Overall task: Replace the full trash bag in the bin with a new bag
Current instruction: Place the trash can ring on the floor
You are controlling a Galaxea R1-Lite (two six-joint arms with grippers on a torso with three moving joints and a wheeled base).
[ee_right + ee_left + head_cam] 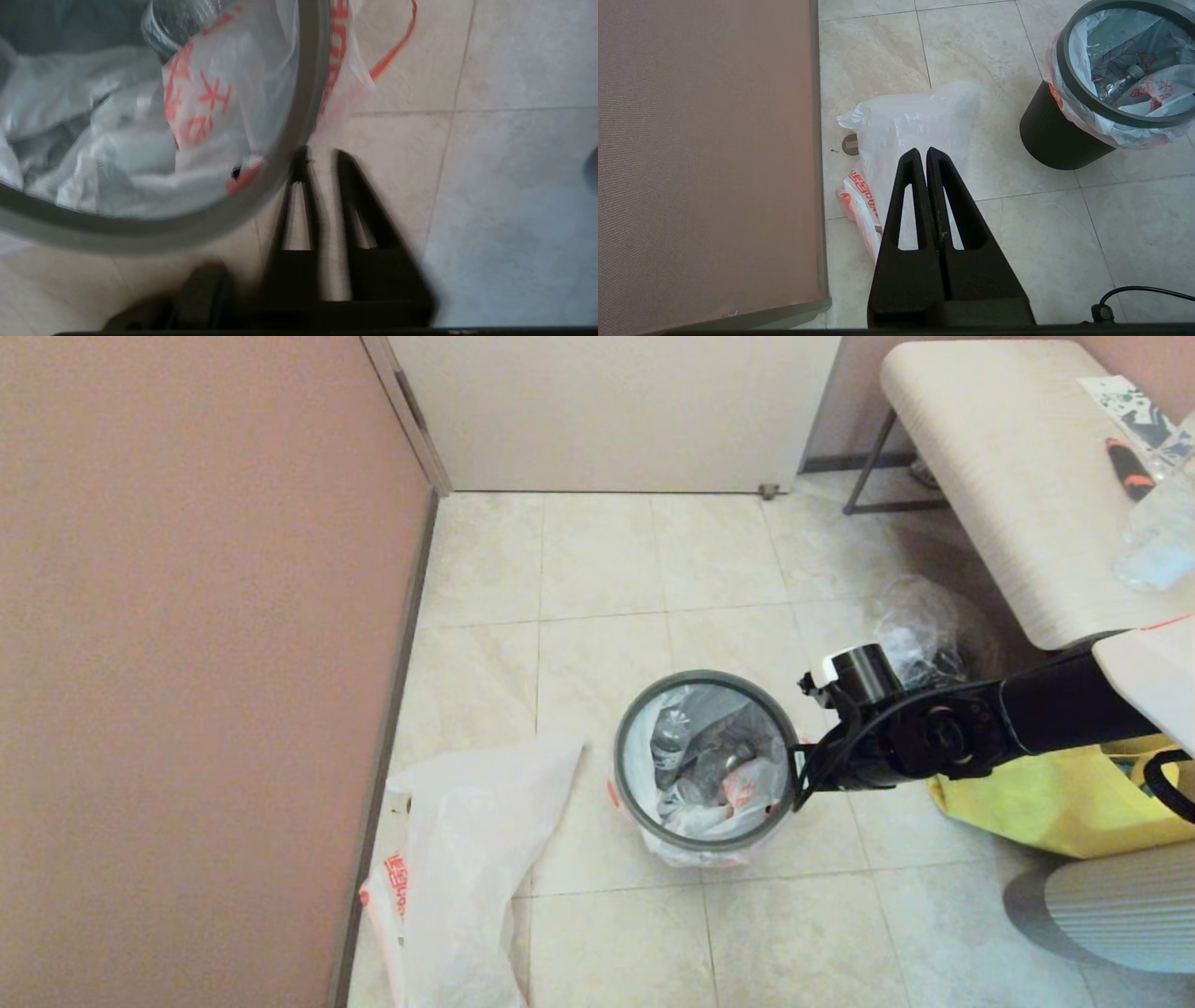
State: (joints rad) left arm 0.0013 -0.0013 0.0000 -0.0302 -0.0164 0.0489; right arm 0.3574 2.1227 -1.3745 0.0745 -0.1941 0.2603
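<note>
1. Now my right gripper (320,156), jaws slightly parted and empty, hangs just outside the bin (705,845) rim.
2. The full trash bag (709,775) sits inside; my right arm is nearer.
3. My left gripper (927,156) is clenched above the new bag (467,859).

Your head camera looks steeply down from above at the tiled floor, with the bin (705,761) near the middle, the wall on its left and the limp white bag (467,868) beside that wall. Your left wrist camera sits behind the closed left gripper (923,156), higher and further off, facing down at that same bag (906,140) and taking in the bin (1069,140) at its edge. Your right wrist camera hangs very close over the bin's grey rim (299,116), behind the slightly parted right gripper (322,156), so all three views share the bin.
</note>
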